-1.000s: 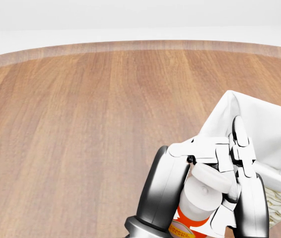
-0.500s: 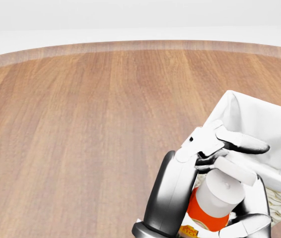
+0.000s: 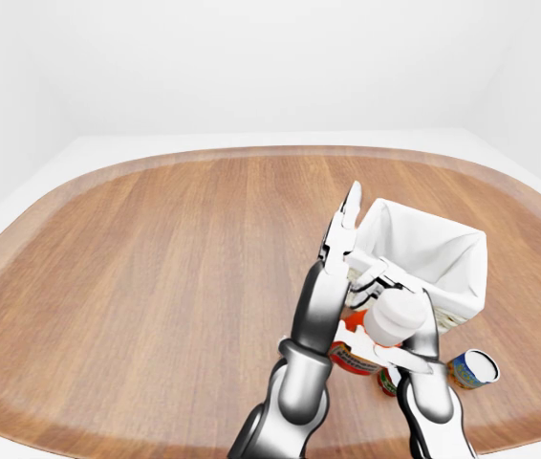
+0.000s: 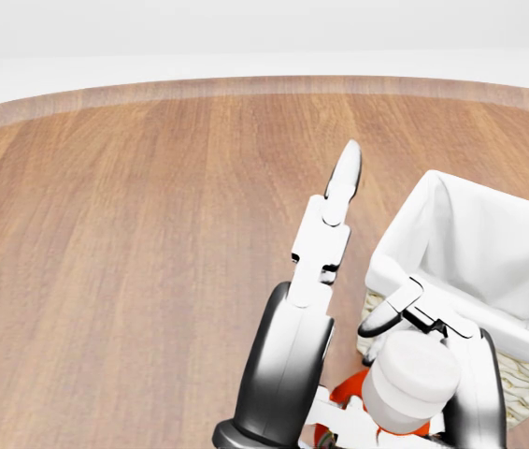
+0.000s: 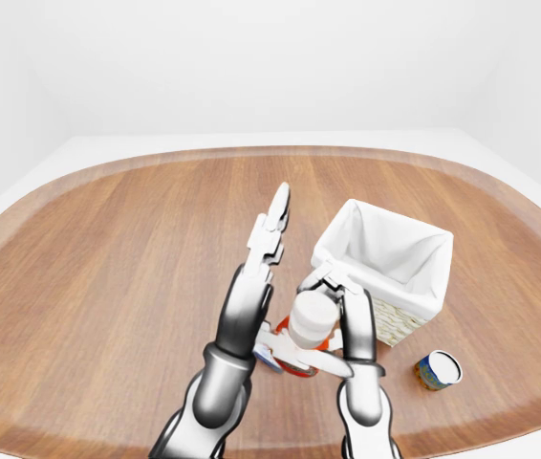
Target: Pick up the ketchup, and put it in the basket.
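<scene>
At five o'clock, head view:
Ketchup: we hold the white-capped red ketchup bottle (image 4: 405, 383) just beside the white cloth-lined wicker basket (image 4: 489, 243), not yet inside.
Right hand (image 4: 437, 360): fingers curled round the bottle.
Left hand (image 4: 325, 234): fingers have just straightened toward twelve o'clock, gripping nothing.
Meaning: we judge the right hand alone carries it now.

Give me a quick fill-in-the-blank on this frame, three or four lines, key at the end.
1. The ketchup is held by the ____ hand.
2. The left hand has its fingers ____, off the bottle.
3. The basket is lined with ____ cloth.
4. In the right-eye view, a can lies on the table to the ____ of the basket.

Missing words: right; open; white; bottom
</scene>
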You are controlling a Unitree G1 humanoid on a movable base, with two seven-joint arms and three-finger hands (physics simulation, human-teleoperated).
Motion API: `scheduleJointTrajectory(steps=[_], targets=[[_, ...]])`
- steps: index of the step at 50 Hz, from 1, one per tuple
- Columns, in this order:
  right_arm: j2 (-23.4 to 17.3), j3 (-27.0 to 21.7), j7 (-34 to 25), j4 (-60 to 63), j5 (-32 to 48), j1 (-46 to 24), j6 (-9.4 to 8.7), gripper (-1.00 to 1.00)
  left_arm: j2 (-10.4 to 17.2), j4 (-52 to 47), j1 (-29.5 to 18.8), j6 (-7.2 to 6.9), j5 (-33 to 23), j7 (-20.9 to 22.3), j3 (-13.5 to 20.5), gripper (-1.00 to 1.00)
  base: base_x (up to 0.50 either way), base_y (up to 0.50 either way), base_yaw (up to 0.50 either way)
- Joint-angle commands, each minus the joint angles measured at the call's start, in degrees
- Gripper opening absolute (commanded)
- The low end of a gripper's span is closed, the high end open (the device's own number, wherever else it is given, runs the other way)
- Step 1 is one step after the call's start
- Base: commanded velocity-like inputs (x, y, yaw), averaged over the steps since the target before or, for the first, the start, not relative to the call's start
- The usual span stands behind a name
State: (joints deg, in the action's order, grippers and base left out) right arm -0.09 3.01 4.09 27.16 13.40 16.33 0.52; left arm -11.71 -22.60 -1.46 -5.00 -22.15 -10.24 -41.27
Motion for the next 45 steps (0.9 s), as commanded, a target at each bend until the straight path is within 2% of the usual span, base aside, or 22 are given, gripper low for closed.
scheduleJointTrajectory(steps=[1,6,17,22,23,34,35,36,40,41,42,43,44,45], targets=[[0.0,0.5,0.3,0.4,-3.4,0.0,-0.05,-1.0,4.2,-8.6,1.7,0.0,0.8,1.9,5.6,1.0,0.0,0.0,0.0],[0.0,0.7,0.4,0.4,-3.3,0.1,-0.06,-1.0,6.3,-11.9,2.2,0.0,0.2,2.9,7.1,1.0,0.0,0.0,0.0],[-0.1,0.4,0.2,0.1,-3.7,-0.2,0.11,-1.0,8.9,-14.7,3.7,0.0,2.1,4.8,14.3,1.0,0.0,0.0,0.0],[-0.1,0.4,0.2,0.0,-3.7,-0.2,0.12,-1.0,8.8,-14.7,3.8,0.0,2.1,4.9,14.4,1.0,0.0,0.0,0.0],[-0.1,0.4,0.1,-0.1,-3.7,-0.2,0.23,-1.0,10.6,-12.1,4.5,0.0,2.6,5.4,17.2,1.0,0.0,0.0,0.0],[-0.1,0.3,0.0,-0.1,-3.7,-0.2,0.25,-1.0,10.0,-11.8,4.8,0.0,1.9,6.2,17.7,1.0,0.0,0.0,0.0],[-0.1,-0.2,-0.1,0.4,-4.1,-0.3,-0.29,-1.0,13.6,-4.4,7.6,0.0,5.9,4.8,28.1,1.0,0.0,0.0,0.0],[0.0,-0.1,-0.1,0.7,-4.0,-0.2,-0.38,-1.0,13.5,-2.1,8.1,0.0,7.2,5.3,30.9,1.0,0.0,0.0,0.0],[0.0,-0.1,-0.1,0.7,-4.0,-0.2,-0.39,-1.0,12.8,-1.9,8.2,0.0,6.6,6.0,31.5,1.0,0.0,0.0,0.0],[0.0,-0.1,-0.1,0.6,-3.9,-0.3,-0.36,-1.0,13.2,1.1,8.8,0.0,7.9,6.4,33.6,1.0,0.0,0.0,0.0],[0.0,-0.1,-0.1,0.6,-3.9,-0.3,-0.36,-1.0,13.0,1.3,8.8,0.0,7.8,6.6,33.8,1.0,0.0,0.0,0.0],[0.0,-0.1,-0.2,0.9,-3.9,-0.1,-0.48,-1.0,13.4,7.8,9.3,0.0,8.6,5.6,36.1,1.0,0.0,0.0,0.0],[0.0,-0.1,-0.2,0.9,-3.8,-0.1,-0.49,-1.0,13.1,8.2,9.3,0.44,8.4,5.8,36.5,1.0,0.0,0.0,0.0],[0.0,-0.3,-0.2,0.7,-3.9,-0.3,-0.37,-1.0,13.1,11.0,9.3,2.49,9.1,5.6,38.1,1.0,0.0,0.0,0.0]])
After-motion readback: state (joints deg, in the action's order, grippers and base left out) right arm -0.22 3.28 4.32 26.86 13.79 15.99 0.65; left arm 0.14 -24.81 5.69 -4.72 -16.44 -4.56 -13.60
